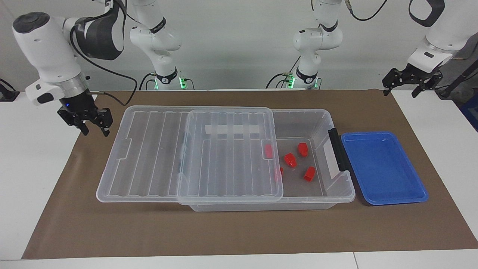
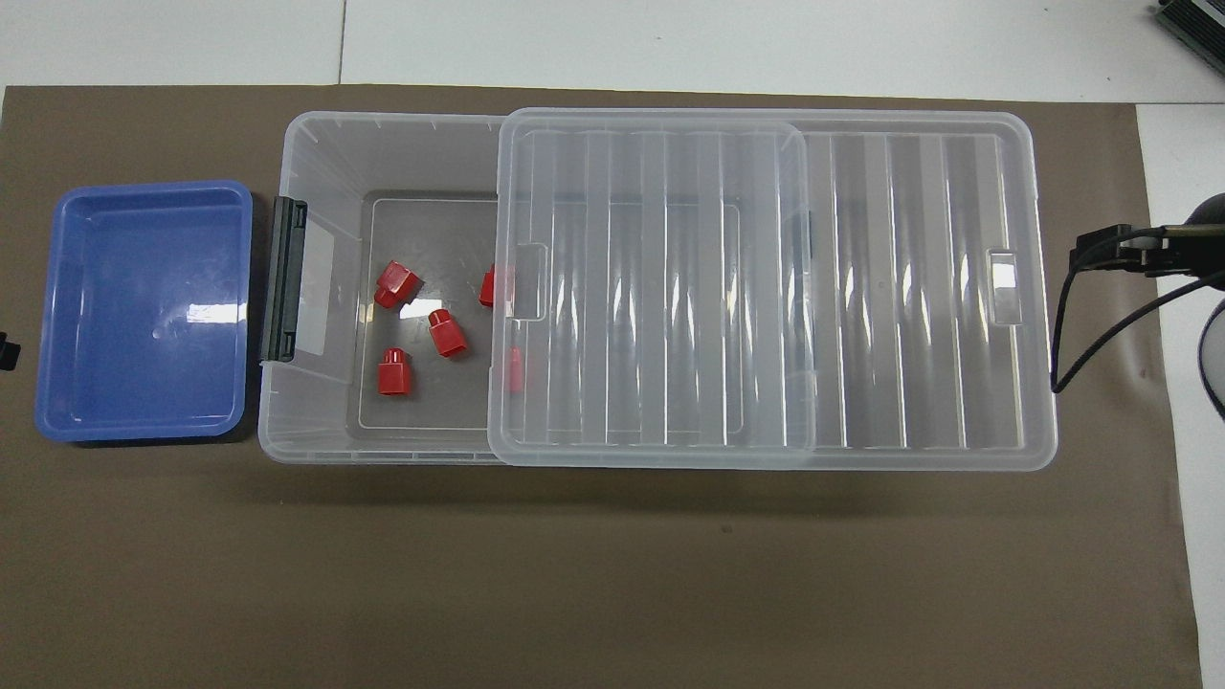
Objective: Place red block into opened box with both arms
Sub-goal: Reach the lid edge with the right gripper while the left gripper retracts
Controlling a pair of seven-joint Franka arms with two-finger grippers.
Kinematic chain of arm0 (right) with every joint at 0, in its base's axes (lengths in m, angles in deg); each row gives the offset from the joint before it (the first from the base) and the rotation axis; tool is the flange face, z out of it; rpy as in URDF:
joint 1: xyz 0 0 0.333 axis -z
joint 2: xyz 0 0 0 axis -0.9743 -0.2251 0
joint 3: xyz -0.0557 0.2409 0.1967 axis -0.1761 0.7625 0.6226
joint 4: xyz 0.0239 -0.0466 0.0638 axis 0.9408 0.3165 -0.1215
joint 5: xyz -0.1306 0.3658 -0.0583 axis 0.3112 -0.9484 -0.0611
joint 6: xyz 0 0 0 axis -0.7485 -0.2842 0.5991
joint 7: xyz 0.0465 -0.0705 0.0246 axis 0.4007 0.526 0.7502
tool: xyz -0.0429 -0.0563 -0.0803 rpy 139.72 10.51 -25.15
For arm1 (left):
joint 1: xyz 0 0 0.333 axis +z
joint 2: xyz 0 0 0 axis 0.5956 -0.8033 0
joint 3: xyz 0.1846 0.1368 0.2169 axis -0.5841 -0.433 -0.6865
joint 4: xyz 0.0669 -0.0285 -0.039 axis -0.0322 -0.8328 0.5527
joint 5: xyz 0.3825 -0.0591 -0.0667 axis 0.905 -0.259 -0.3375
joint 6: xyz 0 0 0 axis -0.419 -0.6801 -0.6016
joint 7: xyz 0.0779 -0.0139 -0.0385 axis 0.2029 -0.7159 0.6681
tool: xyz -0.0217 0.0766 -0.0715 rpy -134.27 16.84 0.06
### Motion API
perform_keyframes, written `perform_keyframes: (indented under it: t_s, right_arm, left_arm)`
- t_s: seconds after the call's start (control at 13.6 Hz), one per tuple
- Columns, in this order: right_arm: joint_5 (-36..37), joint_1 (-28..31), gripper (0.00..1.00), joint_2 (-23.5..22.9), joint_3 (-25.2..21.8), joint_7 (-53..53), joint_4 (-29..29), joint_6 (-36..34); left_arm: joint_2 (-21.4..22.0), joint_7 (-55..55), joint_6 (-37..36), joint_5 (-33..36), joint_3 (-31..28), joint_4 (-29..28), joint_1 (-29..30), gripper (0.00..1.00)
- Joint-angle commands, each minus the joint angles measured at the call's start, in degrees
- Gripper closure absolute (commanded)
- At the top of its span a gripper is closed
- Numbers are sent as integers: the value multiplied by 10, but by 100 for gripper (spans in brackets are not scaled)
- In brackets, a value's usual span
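Observation:
The clear box (image 1: 338, 195) (image 2: 316, 144) lies on the brown mat. Its ribbed lid (image 1: 227, 153) (image 2: 670, 287) is slid toward the right arm's end, so the end by the black handle (image 1: 338, 149) stands uncovered. Three red blocks (image 1: 302, 149) (image 2: 395, 284) lie loose on the bare box floor, and two more show through the lid's edge (image 1: 268, 150). My left gripper (image 1: 399, 92) hangs open and holds nothing, over the mat's corner past the blue tray. My right gripper (image 1: 96, 131) is open and holds nothing, high beside the lid's overhanging end.
A shallow blue tray (image 1: 384, 168) (image 2: 144, 306) with nothing in it sits against the box's handle end. The brown mat (image 1: 239, 231) covers most of the white table. The right arm's black cable (image 2: 1062, 335) hangs near the lid's end.

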Motion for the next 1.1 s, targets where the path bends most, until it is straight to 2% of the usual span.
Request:
perform_keyframes:
  t_s: [0.0,0.15,0.29,0.37,0.44,0.59,0.66,0.88,1.03]
  right_arm:
    - [-7,20,45,-28,4,38,-1,38]
    - [-7,22,50,-45,4,39,0,47]
    - [-7,22,53,-50,4,39,11,49]
    - [-7,21,53,-45,4,39,25,49]
    - [-7,21,53,-42,4,39,36,49]
    - [-7,21,53,-40,4,38,39,49]
    - [-7,16,54,-40,5,38,39,49]
    - [-7,10,67,-40,10,34,38,50]
    - [-7,-4,81,-40,10,33,37,51]
  left_arm:
    - [13,-10,40,-8,15,-30,-18,0]
    - [7,-4,60,4,13,-25,-81,0]
    - [-5,-7,28,11,12,7,-88,0]
    - [-16,-7,16,13,1,17,-111,0]
    - [-33,-6,9,15,-18,21,-146,0]
    - [-85,-4,-30,14,-35,91,-175,0]
    - [-75,17,-30,13,-40,81,-182,0]
    - [-57,201,-9,8,-41,65,-222,0]
    - [-52,200,-11,8,-41,56,-221,0]
